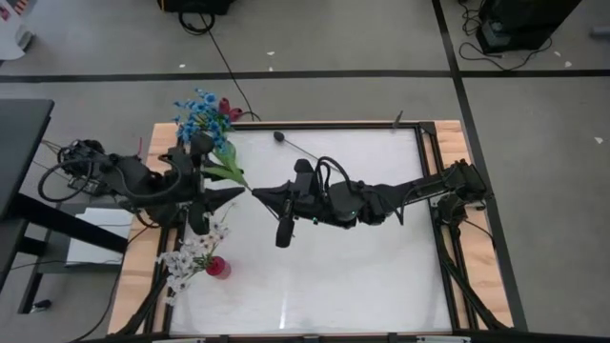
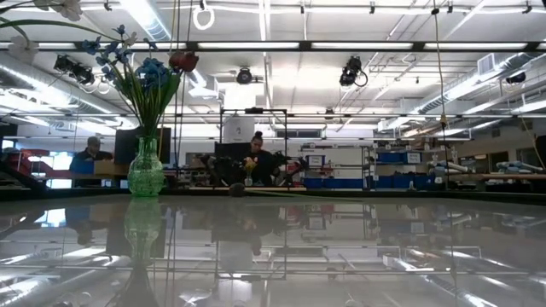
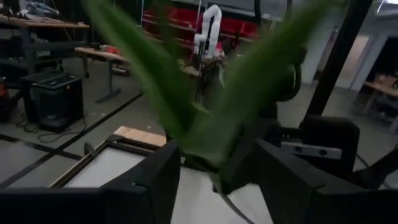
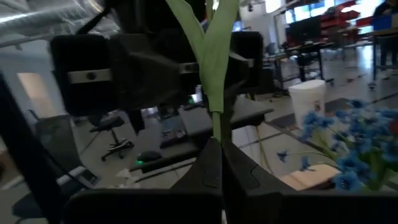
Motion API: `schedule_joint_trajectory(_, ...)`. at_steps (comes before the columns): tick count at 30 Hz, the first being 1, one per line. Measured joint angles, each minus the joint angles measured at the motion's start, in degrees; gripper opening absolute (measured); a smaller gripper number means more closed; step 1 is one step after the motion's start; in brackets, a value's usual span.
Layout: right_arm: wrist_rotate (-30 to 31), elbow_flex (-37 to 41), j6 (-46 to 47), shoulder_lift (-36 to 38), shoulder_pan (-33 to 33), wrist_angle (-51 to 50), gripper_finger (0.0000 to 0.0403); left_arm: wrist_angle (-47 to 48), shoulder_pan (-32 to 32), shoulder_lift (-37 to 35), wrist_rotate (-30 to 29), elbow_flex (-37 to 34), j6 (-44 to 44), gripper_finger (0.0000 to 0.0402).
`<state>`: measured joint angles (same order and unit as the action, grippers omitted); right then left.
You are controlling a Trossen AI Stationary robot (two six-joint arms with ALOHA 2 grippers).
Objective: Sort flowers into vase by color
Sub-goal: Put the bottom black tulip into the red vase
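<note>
Here we see the right gripper (image 1: 252, 191) pinched tight on a green leafy stem (image 4: 217, 74) above the table's (image 1: 381, 276) left half. The left gripper (image 1: 232, 193), fingers parted, faces it around the leaves, with blue flowers (image 1: 198, 112) just beyond.

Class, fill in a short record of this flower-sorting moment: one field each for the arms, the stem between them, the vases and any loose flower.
right gripper: shut on the green stem, over the table's left-centre
left gripper: open, fingers either side of the same stem's leaves
stem's flower head: cannot tell
green vase: upright at the far left corner, holding blue flowers and one red flower
red vase: near left edge, holding white flowers
loose flower: dark head, lying on the table near its far edge
</note>
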<state>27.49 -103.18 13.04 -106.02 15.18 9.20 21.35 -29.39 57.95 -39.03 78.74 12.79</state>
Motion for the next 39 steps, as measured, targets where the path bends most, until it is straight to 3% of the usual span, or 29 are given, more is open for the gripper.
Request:
schedule_joint_trajectory(12, -0.2, 0.0, -0.8, 0.0, 0.1, 0.1, 0.0, -3.9, -0.1, -1.7, -2.1, 0.0, -1.1, 0.0021)
schedule_joint_trajectory(18, -0.3, 0.0, 3.3, 0.0, -0.2, -3.9, 0.0016, 0.2, -0.1, -1.8, 0.0, 0.0, -4.6, 0.0006)
schedule_joint_trajectory(24, 2.7, 0.0, 11.6, -0.1, -0.7, -14.3, 0.0093, 25.2, -2.4, -4.6, 0.1, 6.1, -3.1, 0.0003)
schedule_joint_trajectory(31, 7.0, 0.0, 22.8, -0.1, -0.7, -28.1, 0.0123, 57.9, -4.7, -8.2, 4.2, 14.1, 13.4, 0.0002)
schedule_joint_trajectory(39, 8.3, 0.0, 27.3, -0.1, -0.8, -32.3, 0.0121, 68.8, -4.9, -14.3, 15.9, 10.3, 17.7, 0.0002)
